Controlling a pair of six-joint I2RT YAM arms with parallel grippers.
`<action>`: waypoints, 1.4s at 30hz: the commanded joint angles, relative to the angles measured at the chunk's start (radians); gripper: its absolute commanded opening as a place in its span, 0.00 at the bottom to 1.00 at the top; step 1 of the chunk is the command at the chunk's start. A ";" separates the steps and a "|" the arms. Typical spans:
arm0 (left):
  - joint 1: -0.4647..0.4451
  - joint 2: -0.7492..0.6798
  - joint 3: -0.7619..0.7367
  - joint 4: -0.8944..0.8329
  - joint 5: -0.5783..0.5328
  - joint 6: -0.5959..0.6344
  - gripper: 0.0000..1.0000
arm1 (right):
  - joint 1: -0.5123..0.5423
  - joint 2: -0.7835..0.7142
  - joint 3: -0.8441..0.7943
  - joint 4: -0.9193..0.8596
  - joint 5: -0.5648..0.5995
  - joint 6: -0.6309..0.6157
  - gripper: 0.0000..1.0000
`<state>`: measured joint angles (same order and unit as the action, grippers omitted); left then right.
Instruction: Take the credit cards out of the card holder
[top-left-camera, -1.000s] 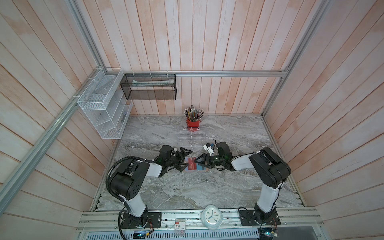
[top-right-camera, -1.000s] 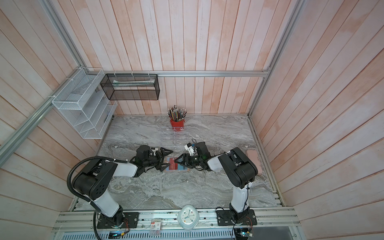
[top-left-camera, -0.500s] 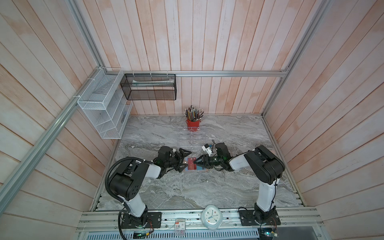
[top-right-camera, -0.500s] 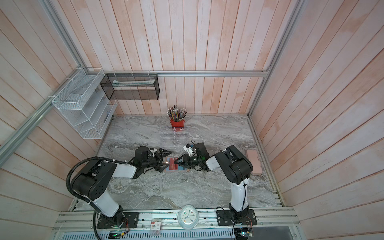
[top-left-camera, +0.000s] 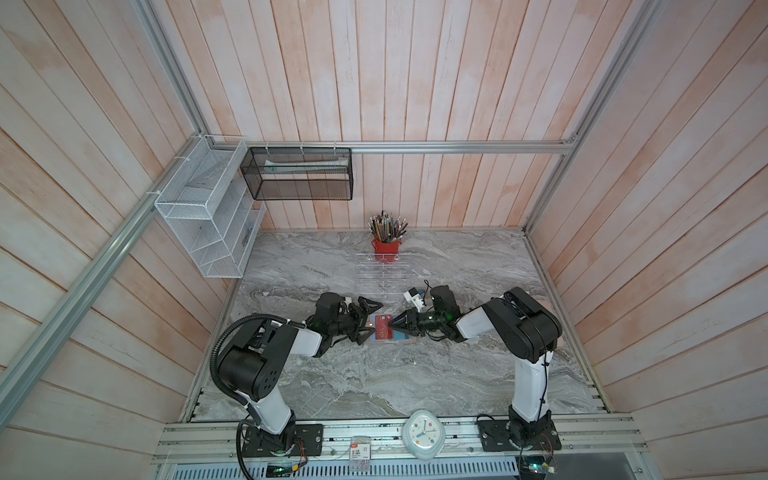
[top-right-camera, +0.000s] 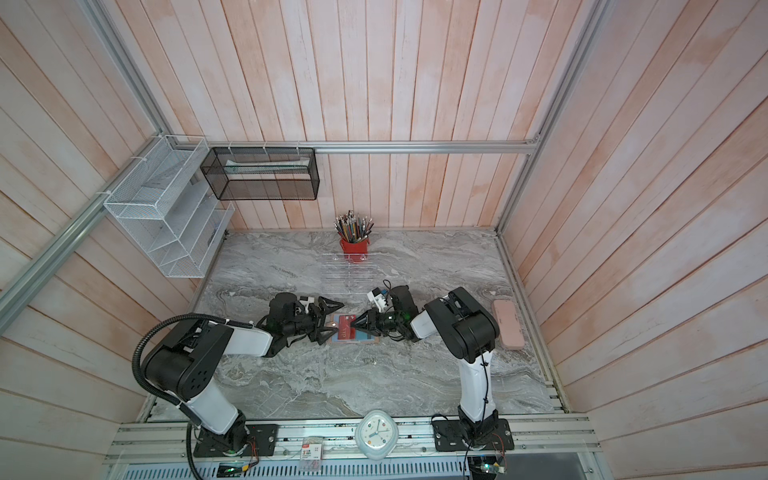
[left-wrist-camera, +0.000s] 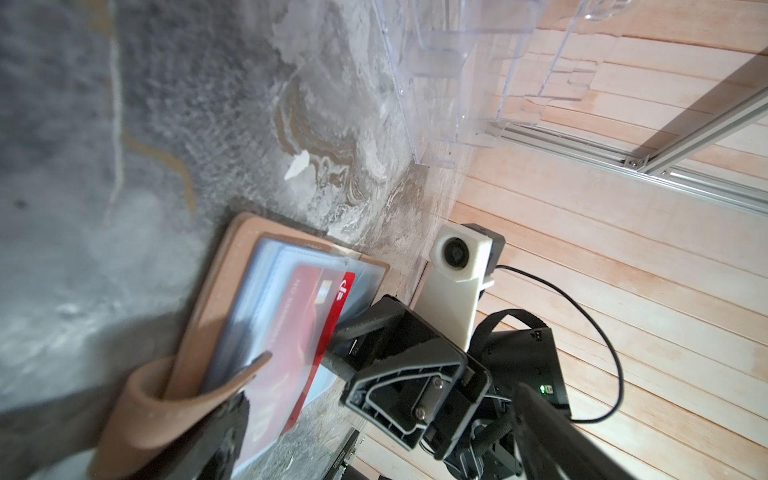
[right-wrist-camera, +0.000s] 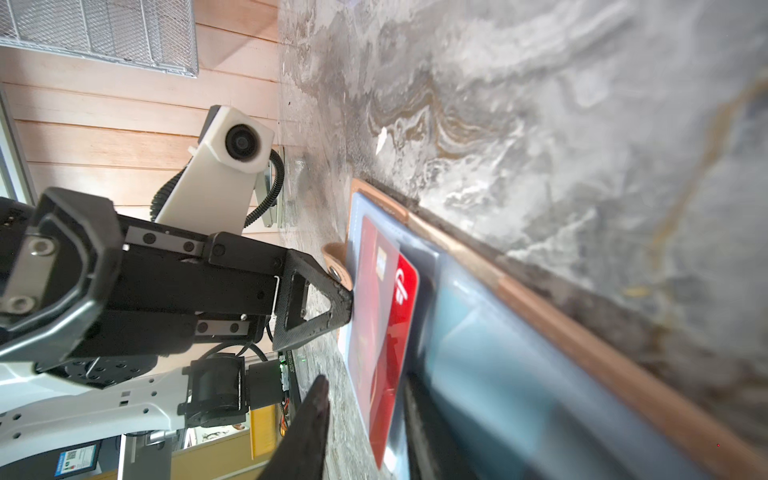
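1. Mid-surface, both top views: card holder (top-left-camera: 400, 338) lies open between spread left claw (top-left-camera: 370, 319) and right claw (top-left-camera: 395, 326).
2. Left wrist: red card (left-wrist-camera: 307, 324) juts out, likely stiff and slick; take its bare edge.
3. Right wrist: right claw straddles it; pinched or not, I cannot tell.

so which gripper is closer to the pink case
Right. The right gripper is at the card holder, on its side facing the pink case; the left gripper is across the holder, farther off.

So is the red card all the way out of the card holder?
No, the red card is partly tucked under a clear sleeve of the open card holder.
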<state>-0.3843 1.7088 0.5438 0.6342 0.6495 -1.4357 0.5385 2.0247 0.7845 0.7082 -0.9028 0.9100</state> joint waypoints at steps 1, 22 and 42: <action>0.011 0.021 -0.030 -0.074 -0.027 0.027 1.00 | -0.013 0.036 -0.006 0.022 -0.003 0.003 0.28; 0.014 0.036 -0.026 -0.073 -0.027 0.027 1.00 | 0.001 0.086 0.026 0.024 -0.009 0.009 0.18; 0.027 0.031 -0.041 -0.068 -0.022 0.033 1.00 | 0.015 0.015 -0.037 -0.103 0.109 0.000 0.20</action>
<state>-0.3687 1.7111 0.5373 0.6441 0.6659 -1.4322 0.5407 2.0335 0.7746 0.7368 -0.8600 0.9245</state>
